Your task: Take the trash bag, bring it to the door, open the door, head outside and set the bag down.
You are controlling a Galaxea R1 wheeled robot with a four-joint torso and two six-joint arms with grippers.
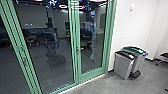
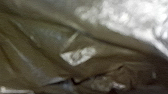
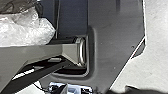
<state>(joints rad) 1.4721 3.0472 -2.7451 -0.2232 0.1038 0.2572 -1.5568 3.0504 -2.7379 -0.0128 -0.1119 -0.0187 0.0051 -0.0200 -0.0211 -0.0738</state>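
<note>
In the head view, ahead of my hands, stands a green-framed glass door [image 1: 92, 74] with a metal lever handle [image 1: 79, 49]; it looks shut. Ahead and toward my right-hand side, a grey bin with a black top [image 1: 122, 65] stands just beside a grey bin with a green top [image 1: 138, 62], near a white wall [image 1: 128, 32].

In the left wrist view, the olive-brown plastic trash bag [image 2: 45, 50] spreads in folds close before my left gripper, a small pale patch [image 2: 80, 55] on it and crumpled whitish plastic [image 2: 130, 17] alongside. I cannot tell whether I am grasping it.

In the right wrist view, crumpled clear plastic [image 3: 27, 30] lies near my right gripper, whose state I cannot tell.
</note>
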